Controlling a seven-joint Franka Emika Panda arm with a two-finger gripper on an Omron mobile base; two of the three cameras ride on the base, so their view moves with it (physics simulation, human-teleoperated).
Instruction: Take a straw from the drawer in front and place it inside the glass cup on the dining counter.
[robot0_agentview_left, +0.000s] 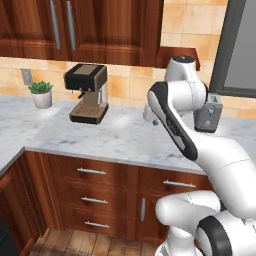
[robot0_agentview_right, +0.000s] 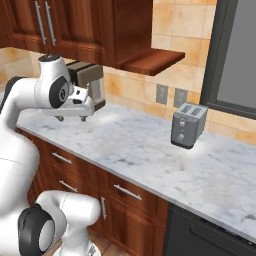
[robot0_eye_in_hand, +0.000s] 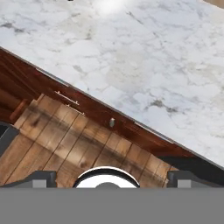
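Coffee machine (robot0_agentview_left: 88, 93), potted plant (robot0_agentview_left: 41, 94) — toaster (robot0_agentview_right: 188, 125)

No text, label, brand, number or sign can be read anywhere in these views. The coffee machine (robot0_agentview_left: 88, 93) and the toaster (robot0_agentview_right: 188, 125) show plain, unmarked faces. The cabinet fronts and the marble worktop (robot0_eye_in_hand: 144, 57) carry no lettering either.
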